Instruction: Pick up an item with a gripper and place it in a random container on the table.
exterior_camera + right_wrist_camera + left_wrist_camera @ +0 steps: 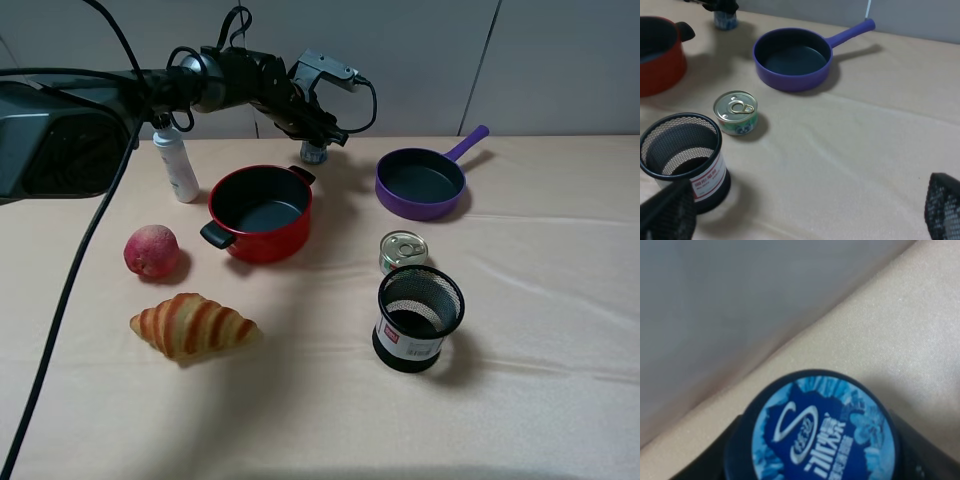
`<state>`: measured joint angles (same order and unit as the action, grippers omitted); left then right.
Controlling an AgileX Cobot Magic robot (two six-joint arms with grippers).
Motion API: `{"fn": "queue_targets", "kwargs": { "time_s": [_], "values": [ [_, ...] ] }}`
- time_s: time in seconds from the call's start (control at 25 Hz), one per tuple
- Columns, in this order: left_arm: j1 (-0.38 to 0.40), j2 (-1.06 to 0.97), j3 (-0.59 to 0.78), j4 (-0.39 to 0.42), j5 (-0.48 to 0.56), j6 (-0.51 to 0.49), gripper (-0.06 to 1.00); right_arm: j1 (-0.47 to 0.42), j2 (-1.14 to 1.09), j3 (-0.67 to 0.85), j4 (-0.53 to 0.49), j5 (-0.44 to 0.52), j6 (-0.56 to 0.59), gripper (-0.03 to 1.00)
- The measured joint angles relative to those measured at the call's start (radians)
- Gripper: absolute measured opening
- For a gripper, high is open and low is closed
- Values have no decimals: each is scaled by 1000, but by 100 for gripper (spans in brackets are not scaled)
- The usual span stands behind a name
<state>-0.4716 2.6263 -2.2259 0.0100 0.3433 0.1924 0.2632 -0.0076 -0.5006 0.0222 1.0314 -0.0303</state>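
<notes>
The small glass jar (314, 153) with a dark blue lid stands at the back of the table, behind the red pot. My left gripper (325, 135) reaches over from the left and sits on its top. In the left wrist view the blue lid (822, 432) fills the space between the two black fingers (735, 442), which press against its sides. The jar (725, 20) also shows far off in the right wrist view. The black wire-mesh cup (420, 318) stands upright and empty at front right. My right gripper (810, 185) is open and empty, well above the table.
A red pot (262, 212) stands in front of the jar, with a purple frying pan (422, 183) to its right. A small tin can (402, 250) stands just behind the mesh cup. A white bottle (178, 163), a peach (151, 250) and a croissant (192, 325) are on the left.
</notes>
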Motion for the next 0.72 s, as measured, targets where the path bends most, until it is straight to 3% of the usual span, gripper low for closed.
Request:
{"fn": "queue_targets", "kwargs": {
  "time_s": [0.52, 0.72],
  "values": [
    [0, 0, -3, -3, 5, 0, 53, 0, 0, 0, 0, 0, 0, 69],
    [-2, -23, -3, -10, 64, 0, 53, 0, 0, 0, 0, 0, 0, 69]
  ]
}}
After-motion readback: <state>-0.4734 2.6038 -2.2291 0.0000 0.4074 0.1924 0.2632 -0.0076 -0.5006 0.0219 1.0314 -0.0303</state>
